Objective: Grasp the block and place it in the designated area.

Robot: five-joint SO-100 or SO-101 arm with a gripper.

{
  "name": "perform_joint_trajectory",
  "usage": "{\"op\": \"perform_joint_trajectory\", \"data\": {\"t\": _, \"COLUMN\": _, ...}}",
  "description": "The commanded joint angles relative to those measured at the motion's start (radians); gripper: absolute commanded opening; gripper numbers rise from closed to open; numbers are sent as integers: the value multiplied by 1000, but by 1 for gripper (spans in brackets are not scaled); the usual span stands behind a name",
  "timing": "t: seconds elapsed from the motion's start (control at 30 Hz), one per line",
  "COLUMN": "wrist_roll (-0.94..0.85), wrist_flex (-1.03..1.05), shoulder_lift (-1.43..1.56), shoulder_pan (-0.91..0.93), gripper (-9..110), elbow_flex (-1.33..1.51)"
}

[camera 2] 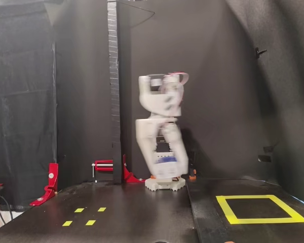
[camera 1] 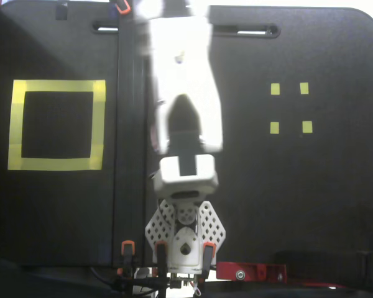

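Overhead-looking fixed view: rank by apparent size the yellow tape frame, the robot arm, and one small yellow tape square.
1. Robot arm, largest, though it rides nearer the camera and is motion-blurred.
2. Yellow tape frame.
3. Small yellow tape square, smallest; all four squares look alike.

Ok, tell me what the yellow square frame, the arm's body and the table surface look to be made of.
The yellow square frame looks like flat matte tape: strips overlap at the corners, with no raised edge. The arm looks like white plastic, possibly 3D-printed, given its blocky shells and perforated base plate; motion blur hides the finer finish. The table surface is a matte black board or mat; which one cannot be told.
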Motion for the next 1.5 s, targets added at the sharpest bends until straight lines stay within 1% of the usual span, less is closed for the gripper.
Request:
{"op": "perform_joint_trajectory", "data": {"t": 0.0, "wrist_roll": 67, "wrist_flex": 2, "shoulder_lift": 15, "shoulder_pan": -95, "gripper": 15, "elbow_flex": -40}}
{"op": "perform_joint_trajectory", "data": {"t": 0.53, "wrist_roll": 446, "wrist_flex": 28, "shoulder_lift": -17, "shoulder_pan": -526, "gripper": 15, "elbow_flex": -43}}
{"op": "perform_joint_trajectory", "data": {"t": 0.73, "wrist_roll": 543, "wrist_flex": 28, "shoulder_lift": -21, "shoulder_pan": -634, "gripper": 15, "elbow_flex": -43}}
{"op": "perform_joint_trajectory", "data": {"t": 1.1, "wrist_roll": 555, "wrist_flex": -17, "shoulder_lift": -55, "shoulder_pan": -632, "gripper": 15, "elbow_flex": -44}}
{"op": "perform_joint_trajectory", "data": {"t": 1.47, "wrist_roll": 558, "wrist_flex": -133, "shoulder_lift": -221, "shoulder_pan": -629, "gripper": 15, "elbow_flex": -44}}
